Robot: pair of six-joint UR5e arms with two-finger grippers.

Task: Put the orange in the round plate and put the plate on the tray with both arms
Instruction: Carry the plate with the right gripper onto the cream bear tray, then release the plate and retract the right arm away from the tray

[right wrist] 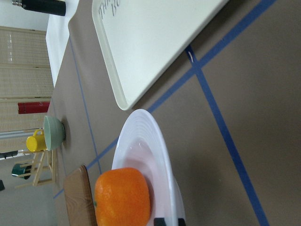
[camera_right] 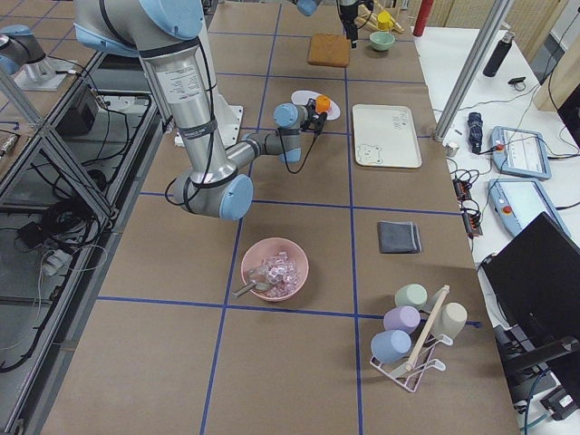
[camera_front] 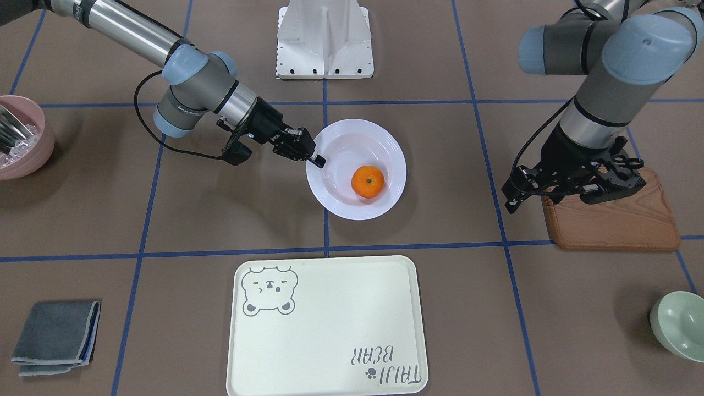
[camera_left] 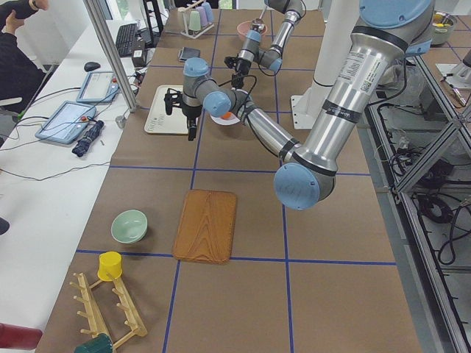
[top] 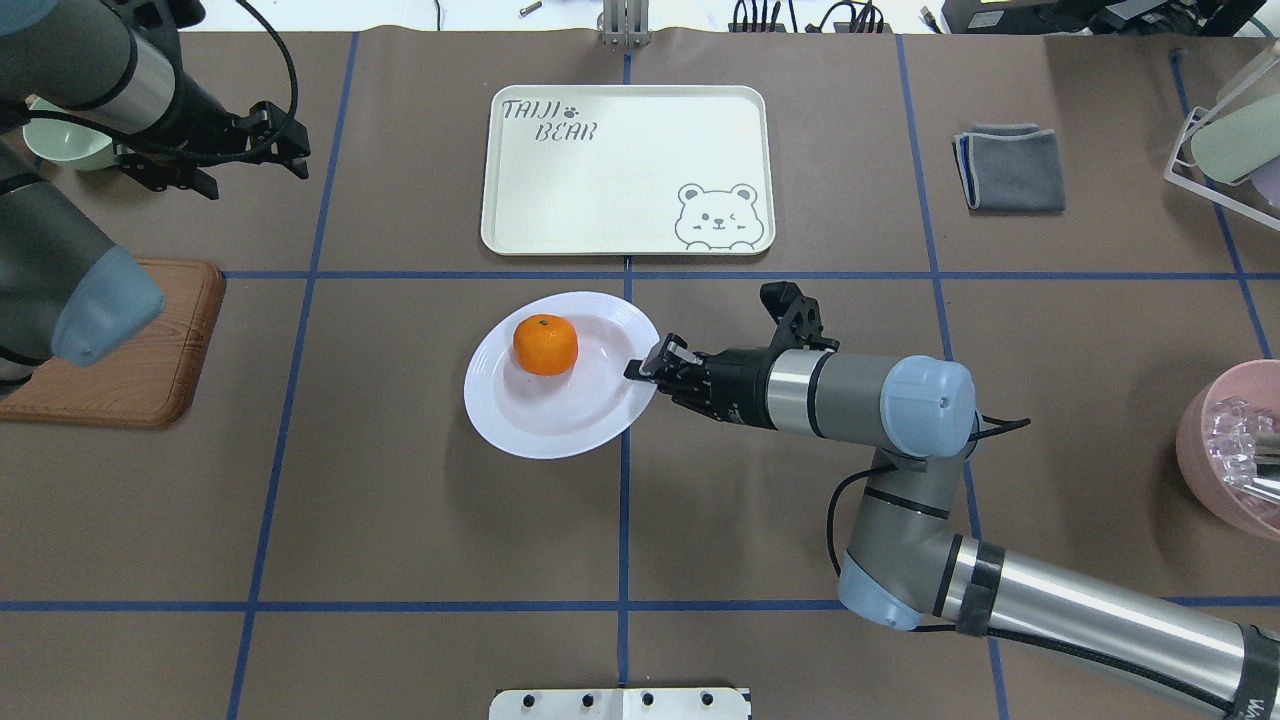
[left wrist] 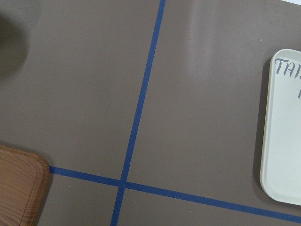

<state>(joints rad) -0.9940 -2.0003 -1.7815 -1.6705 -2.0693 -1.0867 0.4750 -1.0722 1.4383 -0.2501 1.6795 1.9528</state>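
The orange (camera_front: 368, 181) lies in the sunken centre of the round plate (camera_front: 385, 143), which is held up above the table mid-way between the robot and the tray (camera_front: 330, 330). My right gripper (camera_front: 317, 160) reaches in low from the side and is shut on the plate's rim; the right wrist view shows the rim (right wrist: 146, 127) between dark fingertips, with the orange (right wrist: 122, 197) just beyond. My left gripper (top: 298, 145) hangs open and empty above the table, far from the plate, near the wooden board. The tray (top: 620, 170) holds nothing.
A brown wooden board (camera_front: 610, 223) lies under the left arm. A pale-green bowl (camera_front: 679, 324) sits beyond it, a pink bowl (camera_front: 22, 143) of clear pieces on the right arm's side, and a folded grey cloth (camera_front: 55, 336) beside the tray.
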